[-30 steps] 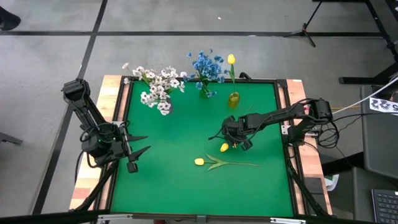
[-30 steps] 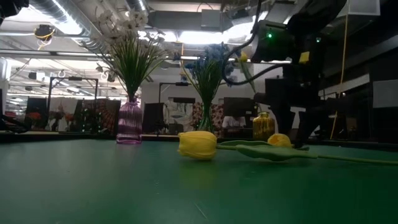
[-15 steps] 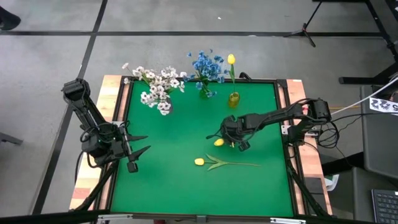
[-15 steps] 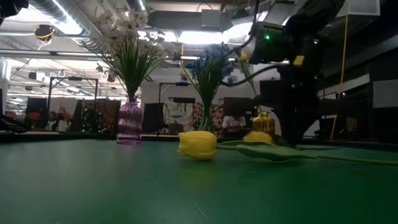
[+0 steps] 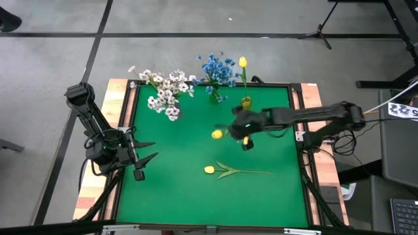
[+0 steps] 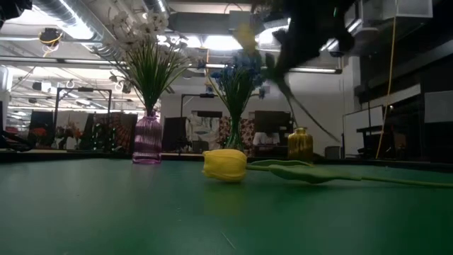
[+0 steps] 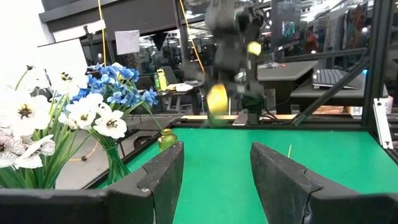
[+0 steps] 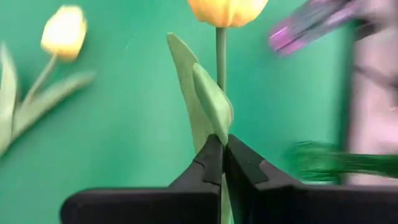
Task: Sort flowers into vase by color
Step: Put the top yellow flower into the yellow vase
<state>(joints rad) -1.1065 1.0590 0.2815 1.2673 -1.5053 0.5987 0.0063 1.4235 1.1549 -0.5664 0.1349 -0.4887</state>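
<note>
Right end effector (image 5: 230,132) is clamped on thin green stem of a yellow tulip-like bud (image 5: 217,134), lifted above green surface (image 5: 183,189), just in front of small amber glass vase (image 5: 245,103). 2nd yellow tulip w/ leafy stem (image 5: 209,170) lies flat, nearer front than amber vase. Left end effector (image 5: 145,158), fingers apart, waits far left of amber vase. White sprays (image 5: 166,91) & blue blooms (image 5: 215,68) stand left of amber vase.

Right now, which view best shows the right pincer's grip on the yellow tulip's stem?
Right wrist view: right pincer shut on the yellow tulip stem. High view shows it small; low and left wrist views blur it.
</note>
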